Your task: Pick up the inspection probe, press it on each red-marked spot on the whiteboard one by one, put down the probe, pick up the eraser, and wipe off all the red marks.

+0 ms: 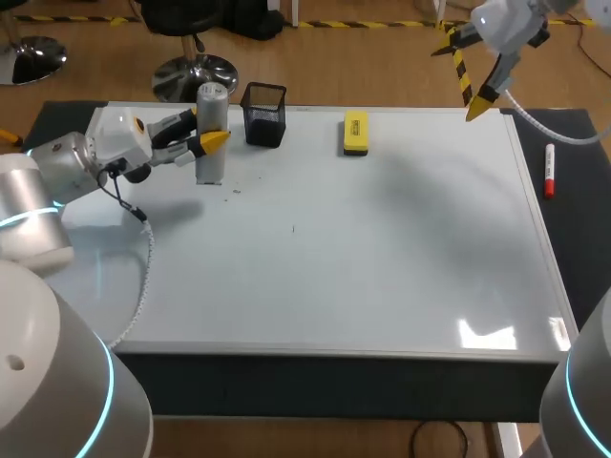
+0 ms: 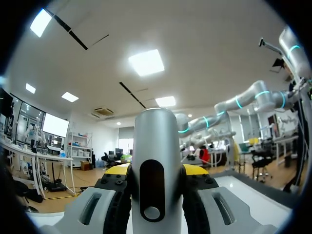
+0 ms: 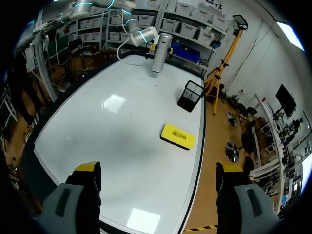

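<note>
At the pickup step, our left pincer is clenched on the upright probe at the whiteboard's far-left corner, our right pincer hangs released, and next we must carry the probe toward marks we cannot make out here.

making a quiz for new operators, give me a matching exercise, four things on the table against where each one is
Things:
1. inspection probe
2. eraser
3. mesh pen cup
4. red marker

Places:
A. lying on the dark strip to the right of the whiteboard
B. upright between the fingers of the left gripper
C. lying flat on the whiteboard, nothing touching it
D. standing free at the whiteboard's far edge, just beside the probe

Pairs: 1-B, 2-C, 3-D, 4-A
</note>
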Action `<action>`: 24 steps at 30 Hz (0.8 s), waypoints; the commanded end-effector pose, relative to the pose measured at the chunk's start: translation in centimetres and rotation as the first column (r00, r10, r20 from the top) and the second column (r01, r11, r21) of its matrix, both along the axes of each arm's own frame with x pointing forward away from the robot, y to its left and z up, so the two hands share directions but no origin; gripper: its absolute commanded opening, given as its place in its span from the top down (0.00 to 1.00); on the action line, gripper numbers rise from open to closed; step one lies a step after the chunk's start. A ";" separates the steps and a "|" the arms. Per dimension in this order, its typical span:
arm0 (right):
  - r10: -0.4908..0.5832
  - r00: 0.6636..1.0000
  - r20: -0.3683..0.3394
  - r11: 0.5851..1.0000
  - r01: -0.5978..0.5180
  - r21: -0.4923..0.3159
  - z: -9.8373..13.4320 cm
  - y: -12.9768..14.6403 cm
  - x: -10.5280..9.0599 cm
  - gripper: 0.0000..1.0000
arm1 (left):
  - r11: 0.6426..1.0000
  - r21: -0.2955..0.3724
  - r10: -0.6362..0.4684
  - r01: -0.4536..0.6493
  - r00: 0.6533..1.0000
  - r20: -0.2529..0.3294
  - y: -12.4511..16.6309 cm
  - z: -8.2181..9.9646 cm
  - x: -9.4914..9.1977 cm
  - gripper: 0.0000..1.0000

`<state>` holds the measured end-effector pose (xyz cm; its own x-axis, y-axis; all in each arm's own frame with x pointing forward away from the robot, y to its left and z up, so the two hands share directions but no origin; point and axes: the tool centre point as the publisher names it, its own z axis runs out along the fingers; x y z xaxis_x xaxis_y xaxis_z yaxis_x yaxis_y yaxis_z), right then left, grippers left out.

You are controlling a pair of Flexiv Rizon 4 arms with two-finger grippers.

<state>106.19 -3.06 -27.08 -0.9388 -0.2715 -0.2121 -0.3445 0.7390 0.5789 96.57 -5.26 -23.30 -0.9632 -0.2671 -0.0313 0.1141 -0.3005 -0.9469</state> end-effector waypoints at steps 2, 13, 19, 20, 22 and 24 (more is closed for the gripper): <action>0.001 1.000 -0.001 1.000 -0.001 -0.005 0.1 0.0 0.0 0.00 | 0.998 -0.020 -0.054 0.055 0.998 0.046 -0.7 0.6 3.2 1.00; 0.001 1.000 -0.001 1.000 -0.001 -0.005 0.1 0.0 0.0 0.00 | 0.977 -0.057 -0.197 0.205 0.972 0.130 -2.6 3.6 7.4 1.00; 0.001 1.000 -0.001 1.000 -0.001 -0.005 0.1 0.0 0.0 0.00 | 0.969 -0.055 -0.230 0.242 0.958 0.169 -3.5 5.4 9.1 1.00; 0.001 1.000 -0.001 1.000 -0.001 -0.005 0.1 0.0 0.0 0.00 | 0.965 -0.064 -0.241 0.255 0.956 0.168 -3.7 5.6 9.4 1.00; 0.001 1.000 -0.001 1.000 -0.001 -0.005 0.1 0.0 0.0 0.00 | 0.963 -0.058 -0.252 0.265 0.952 0.174 -4.1 5.9 10.0 1.00; 0.001 1.000 -0.001 1.000 -0.001 -0.005 0.1 0.0 0.0 0.00 | 0.954 -0.068 -0.275 0.291 0.945 0.178 -4.5 6.1 10.8 1.00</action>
<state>106.21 -3.06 -27.06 -0.9389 -0.2714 -0.2118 -0.3443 0.7393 0.5787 105.72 -9.04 -17.15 -0.9844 -0.1158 -0.1328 0.1695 -0.4171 -0.8929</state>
